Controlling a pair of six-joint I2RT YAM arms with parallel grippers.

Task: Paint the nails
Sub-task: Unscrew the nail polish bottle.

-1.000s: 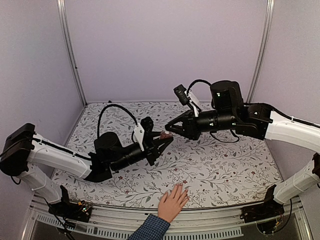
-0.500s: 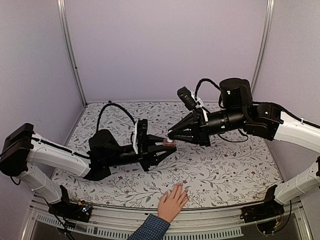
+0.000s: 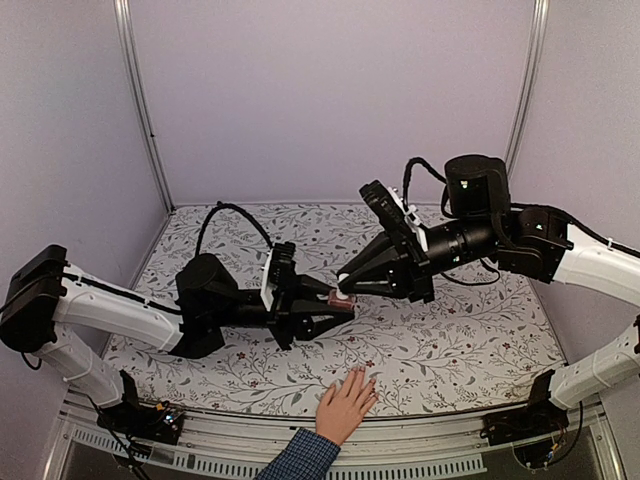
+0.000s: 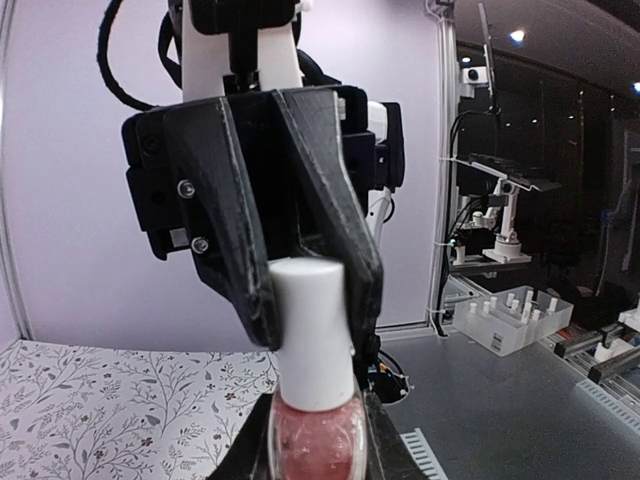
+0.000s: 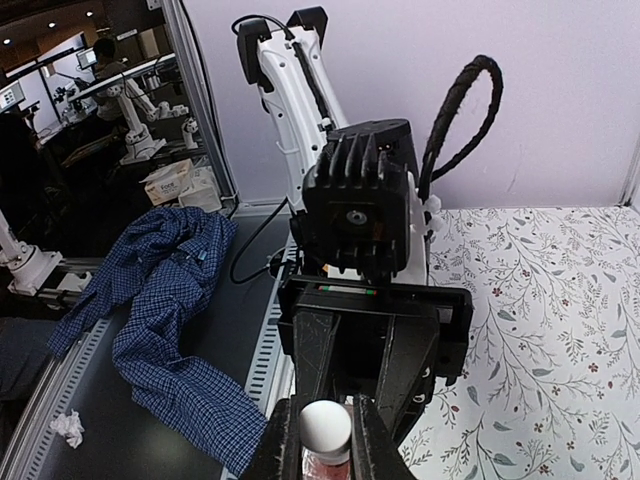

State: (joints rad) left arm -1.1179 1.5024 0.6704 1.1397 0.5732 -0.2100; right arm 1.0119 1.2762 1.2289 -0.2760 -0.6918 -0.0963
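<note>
Both arms have risen and closed in since the earlier frame. The left gripper [image 3: 334,303] now sits higher, and the right gripper [image 3: 346,285] has come up to meet it at the middle of the top view, above the floral table cover [image 3: 460,345]. Left gripper: clamped on the pink glass body of a nail polish bottle [image 3: 340,298], cap end toward the right arm. In the left wrist view the bottle fills the lower centre. Right gripper: narrowed onto the bottle's white cap [image 4: 312,340], one finger on each side. The right wrist view shows the cap's round top low in the frame between its own two fingers [image 5: 370,440]. Cap sits on the bottle; whether it is loosened cannot be told. A human hand [image 3: 346,405] lies flat at the bottom centre of the top view, on the near edge of the table, fingers spread and pointing up-frame, blue checked cuff [image 3: 300,457] below it. The nails [image 3: 358,372] are at the fingertips, well apart from the bottle and below it in frame. They are probably unpainted, but too small to say. A blue checked shirt [image 5: 165,320] lies on the dark surface at left of the right wrist view.
</note>
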